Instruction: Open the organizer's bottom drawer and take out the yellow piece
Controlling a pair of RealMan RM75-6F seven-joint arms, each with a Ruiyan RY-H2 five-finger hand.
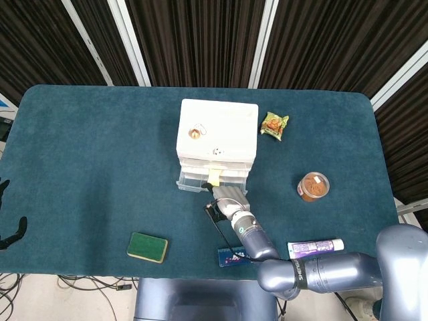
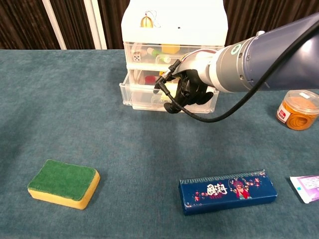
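The counter (image 1: 93, 154), covered in dark teal cloth, is carrying a white organizer (image 1: 217, 137) toward the middle of its far half, its drawer fronts facing the near edge. In the chest view the organizer's clear bottom drawer (image 2: 144, 97) is standing pulled out toward the near edge, past the drawers above it. The right hand (image 2: 187, 89) is reaching in from the near right and covering the drawer's front on its right half, its dark fingers (image 2: 174, 102) curling down over the front rim; whether they are clamped on the rim or only resting there cannot be told. The yellow piece (image 1: 215, 176) is lying in the open drawer just behind those fingers, showing in the head view as a small pale yellow block with its long axis running from the far edge toward the near edge. The left hand (image 1: 9, 227) is held level above the counter's left end, fingers apart and holding nothing. A blue box (image 2: 227, 190) is lying along the near edge, with a green sponge (image 2: 64, 183) toward the near left corner.
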